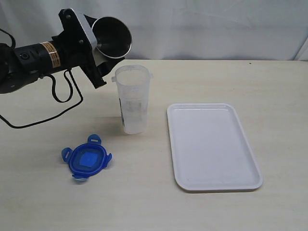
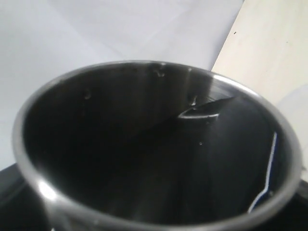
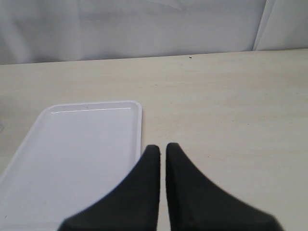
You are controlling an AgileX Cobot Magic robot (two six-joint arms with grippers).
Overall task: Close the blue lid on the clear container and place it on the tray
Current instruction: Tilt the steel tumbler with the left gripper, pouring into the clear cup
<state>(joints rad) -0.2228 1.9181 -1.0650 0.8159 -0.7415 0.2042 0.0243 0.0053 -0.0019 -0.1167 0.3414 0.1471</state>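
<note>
1. Clear container [image 1: 132,98]: stands upright on the bench [image 1: 231,77], mouth open, no lid on it. A printed label shows on its side. Through the wall I cannot tell for certain whether anything lies in the bottom.

2. Blue lid [image 1: 86,158]: lies flat on the bench, nearer the exterior camera than the clear container and to that view's left, apart from it. Its snap flaps are splayed outward.

3. Tray [image 1: 211,144]: white, flat on the bench to the right of the clear container, near it but not touching. Its whole white floor shows. My right wrist view shows both far rounded corners of it.

4. Steel cup [image 1: 113,36]: held in the air behind and above the clear container, tipped on its side with the mouth facing the exterior camera. In my left wrist view the inside is dark, with only glints.

5. My left end effector [image 1: 98,48]: clamped on the steel cup, one finger on each side of it.

6. My right end effector [image 3: 162,149]: fingers pressed together, gripping nothing, over bare bench just beside the tray's edge.

7. Bench: pale, with a faint wood grain. A black cable [image 1: 62,96] loops across it at the left.

8. Room: a white cloth backdrop [image 1: 216,24] hangs behind the bench.
</note>
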